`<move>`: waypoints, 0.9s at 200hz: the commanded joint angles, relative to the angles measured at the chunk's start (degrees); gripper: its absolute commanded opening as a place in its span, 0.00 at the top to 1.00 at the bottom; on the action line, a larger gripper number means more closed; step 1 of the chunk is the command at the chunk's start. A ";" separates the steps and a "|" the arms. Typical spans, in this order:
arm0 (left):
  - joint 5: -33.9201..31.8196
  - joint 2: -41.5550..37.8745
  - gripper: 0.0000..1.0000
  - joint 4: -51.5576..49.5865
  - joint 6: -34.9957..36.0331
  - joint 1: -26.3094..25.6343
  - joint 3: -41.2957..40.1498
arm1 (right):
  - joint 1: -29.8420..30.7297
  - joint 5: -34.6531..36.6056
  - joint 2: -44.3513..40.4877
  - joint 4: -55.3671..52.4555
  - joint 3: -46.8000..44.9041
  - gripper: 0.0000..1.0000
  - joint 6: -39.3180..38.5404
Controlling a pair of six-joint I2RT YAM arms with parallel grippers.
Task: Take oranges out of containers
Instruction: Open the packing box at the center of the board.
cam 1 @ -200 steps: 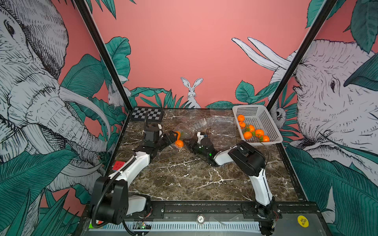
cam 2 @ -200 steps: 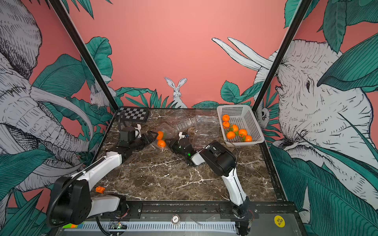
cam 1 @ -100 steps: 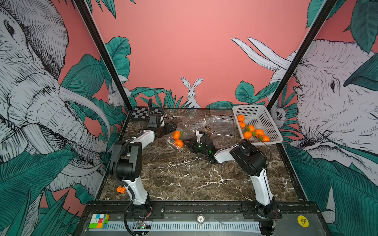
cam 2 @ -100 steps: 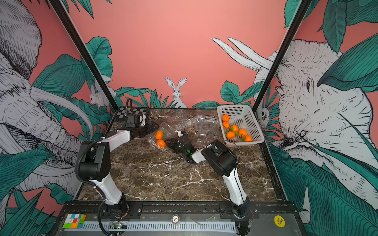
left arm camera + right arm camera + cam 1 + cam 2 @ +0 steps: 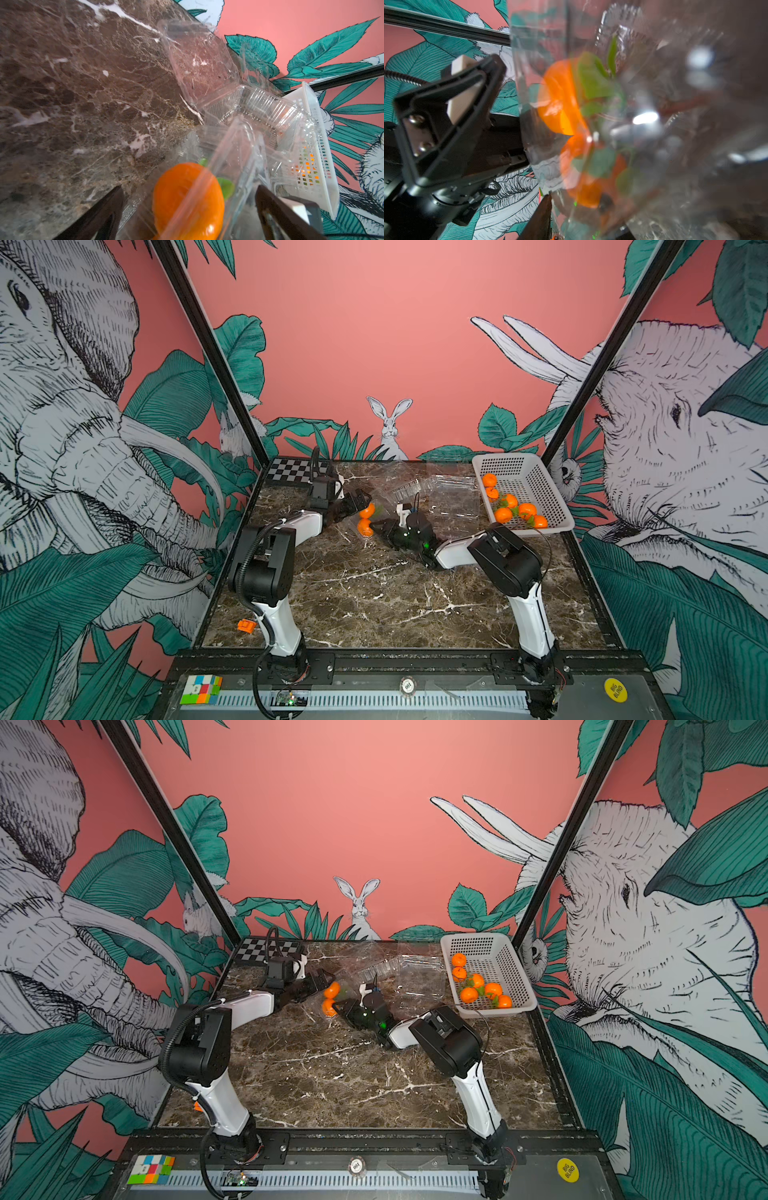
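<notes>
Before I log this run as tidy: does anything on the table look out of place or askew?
Yes. The empty containers lie in a jumbled, overlapping heap beside the basket, lids open, not set in any order. A small orange block lies alone at the table's near left edge.

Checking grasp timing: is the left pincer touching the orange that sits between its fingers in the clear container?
Apart. The left wrist view shows the left pincer open wide, its fingers on either side of the orange with visible gaps.
</notes>
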 commanded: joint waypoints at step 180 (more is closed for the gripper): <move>4.23 4.47 0.01 21.47 -21.78 -3.48 -9.26 | 1.92 -2.39 2.33 13.90 2.94 0.61 3.94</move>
